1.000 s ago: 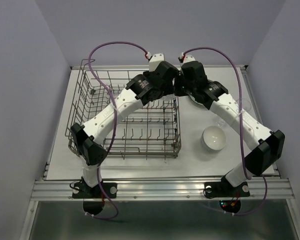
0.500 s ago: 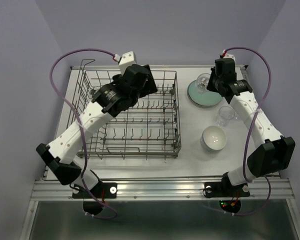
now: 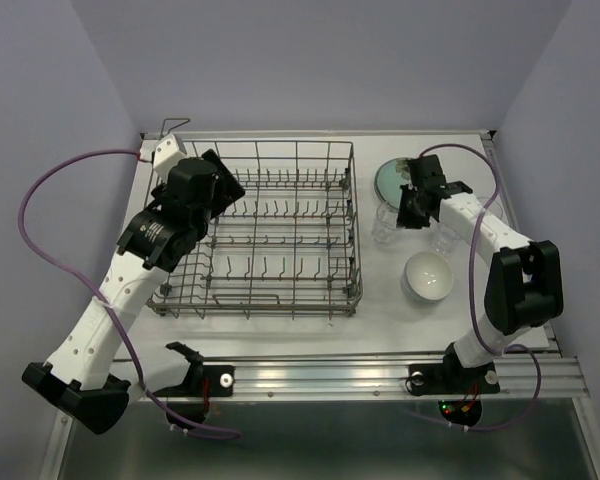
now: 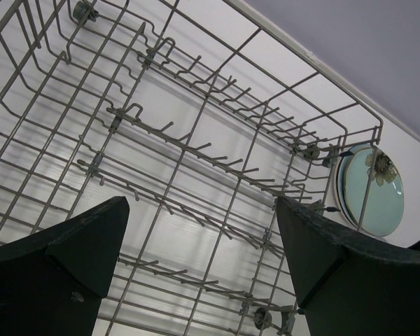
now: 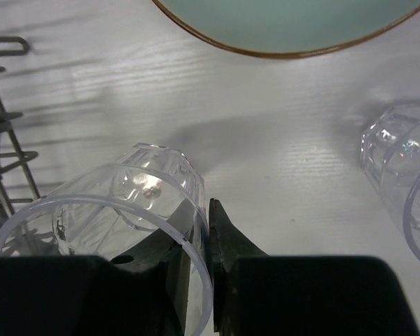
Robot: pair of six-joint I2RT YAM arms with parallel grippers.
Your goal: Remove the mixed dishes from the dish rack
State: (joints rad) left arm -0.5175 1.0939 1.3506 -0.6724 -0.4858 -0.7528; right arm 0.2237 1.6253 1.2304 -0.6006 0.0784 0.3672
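The grey wire dish rack [image 3: 280,235] stands at the left-middle of the table with no dishes in it. My left gripper [image 3: 225,183] hovers over its far left part, open and holding nothing [image 4: 199,206]; only rack wires [image 4: 196,147] show between the fingers. My right gripper [image 3: 403,213] is shut on the rim of a clear textured glass [image 3: 385,224], low over the table just right of the rack. In the right wrist view the glass [image 5: 126,203] has one finger inside and one outside its wall [image 5: 206,234]. The pale green plate [image 3: 395,178] lies behind it.
A second clear glass [image 3: 443,238] [image 5: 399,168] stands right of the held one. A white bowl [image 3: 427,275] sits nearer the front. The plate's edge [image 5: 287,21] and the rack's side wires [image 5: 7,140] flank the held glass. Purple cables loop off both arms.
My left gripper opened and swung from the rack's far right corner to its far left. My right arm carried the glass from above the plate down beside the rack.
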